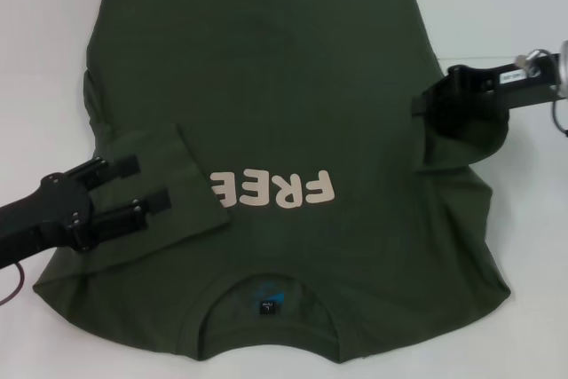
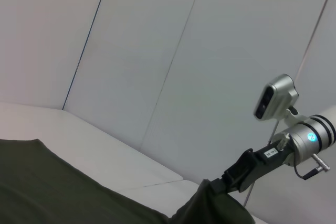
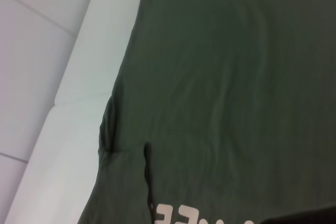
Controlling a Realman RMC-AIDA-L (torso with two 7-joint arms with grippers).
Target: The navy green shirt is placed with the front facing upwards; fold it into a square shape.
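The navy green shirt (image 1: 266, 86) lies flat on the white table, front up, with its collar (image 1: 269, 295) nearest me. Its left sleeve (image 1: 169, 193) is folded inward over the body and covers the end of the cream lettering (image 1: 280, 188). My left gripper (image 1: 149, 181) hovers open over that folded sleeve and holds nothing. My right gripper (image 1: 424, 108) is shut on the shirt's right sleeve (image 1: 457, 135), which is lifted off the table; the left wrist view shows the right gripper (image 2: 226, 181) with cloth hanging from it. The right wrist view shows the shirt (image 3: 236, 77) body and lettering (image 3: 178, 216).
The white table (image 1: 524, 219) shows to the right of the shirt, in a strip along the far edge and at the left. A grey panelled wall (image 2: 157, 51) stands behind the table. A red cable (image 1: 11, 295) hangs near my left arm.
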